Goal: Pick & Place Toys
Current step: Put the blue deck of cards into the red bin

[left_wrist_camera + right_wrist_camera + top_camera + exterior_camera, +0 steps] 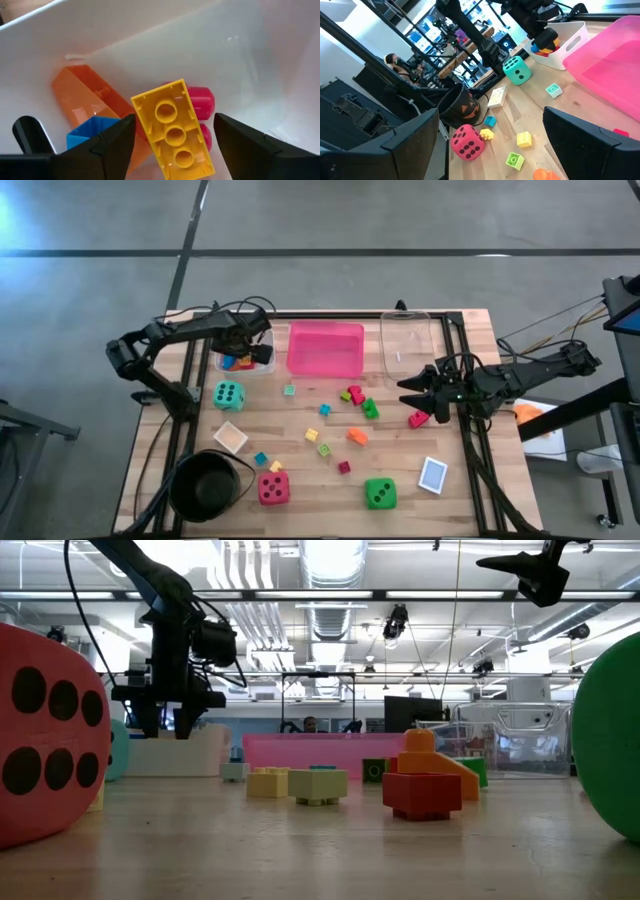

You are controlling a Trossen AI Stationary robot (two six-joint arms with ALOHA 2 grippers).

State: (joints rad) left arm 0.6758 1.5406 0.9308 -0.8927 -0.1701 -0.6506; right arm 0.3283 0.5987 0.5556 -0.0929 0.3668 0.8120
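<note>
Two arms are at work, and the coming move seems to turn on the right one. In the high view the left end effector hangs over the white tray at the upper left of the tabletop. Its wrist view shows the fingers spread wide with nothing between them; a yellow block lies underside-up just beyond, resting on an orange block, a blue block and a pink piece. That block looks freshly delivered, though this is a judgement only.

The right end effector hovers at the right centre of the high view, fingers parted and holding nothing, well above the boards. A red block lies just below it in the frame, nearer than any other toy. Further left sit the red and green cluster and an orange block. The green die and the card sit toward the lower right. Whether the red block's long axis runs across or along the fingers cannot be told. The right arm is plainly the nearer one for it; it would need to drop almost straight down.
</note>
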